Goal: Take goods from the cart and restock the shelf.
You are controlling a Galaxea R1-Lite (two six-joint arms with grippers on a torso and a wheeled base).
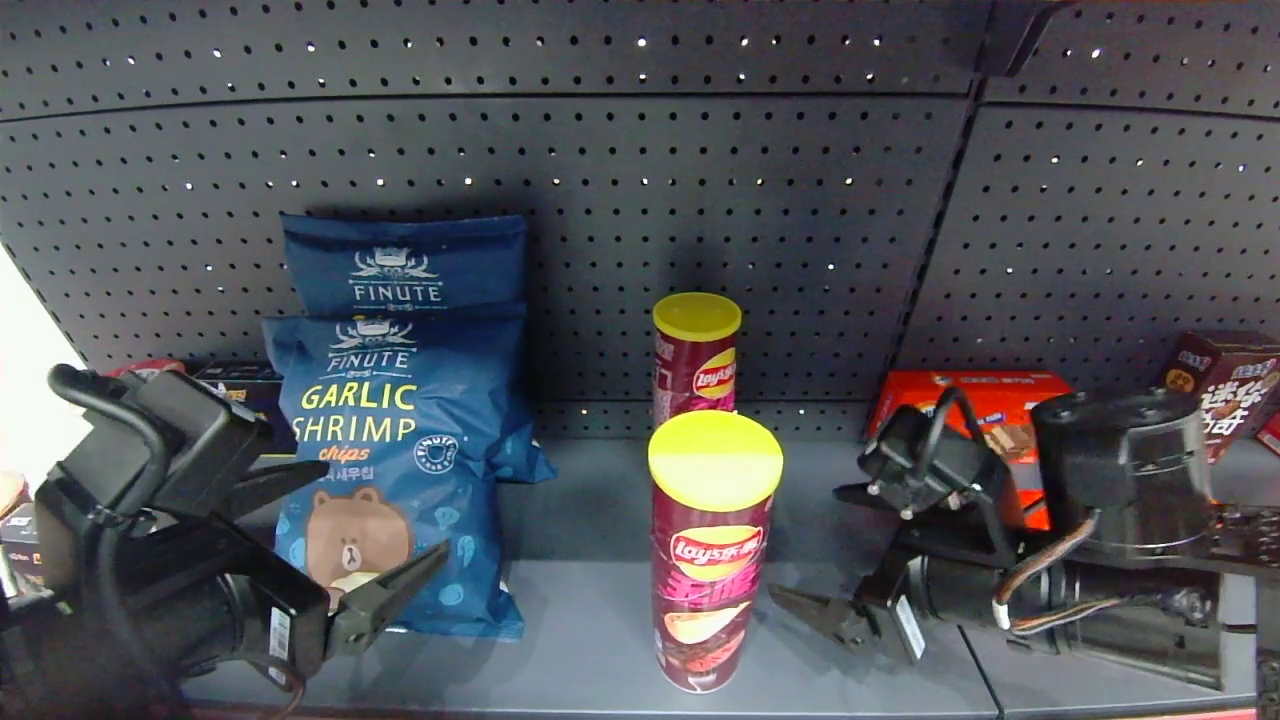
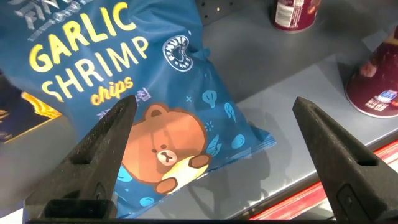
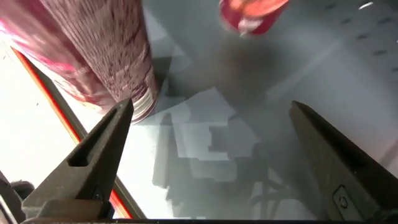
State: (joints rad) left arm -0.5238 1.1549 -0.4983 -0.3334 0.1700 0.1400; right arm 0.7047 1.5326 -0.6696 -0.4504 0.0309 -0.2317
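On the grey shelf (image 1: 590, 610), two blue garlic shrimp chips bags stand one behind the other, front bag (image 1: 390, 450), rear bag (image 1: 405, 265). Two maroon crisps cans with yellow lids stand upright in a row, front can (image 1: 712, 560), rear can (image 1: 696, 355). My left gripper (image 1: 385, 508) is open in front of the front bag's lower part (image 2: 93, 62), nothing between its fingers (image 2: 106, 155). My right gripper (image 1: 805, 542) is open just right of the front can (image 3: 99, 50), holding nothing; the rear can (image 3: 252, 12) lies farther back.
An orange box (image 1: 985, 400) and a brown snack box (image 1: 1225, 385) sit at the right rear of the shelf. Dark boxes (image 1: 240, 385) lie beside the bags on the left. A perforated back panel (image 1: 640, 180) closes the shelf. The shelf's red front edge (image 2: 348, 180) runs below the grippers.
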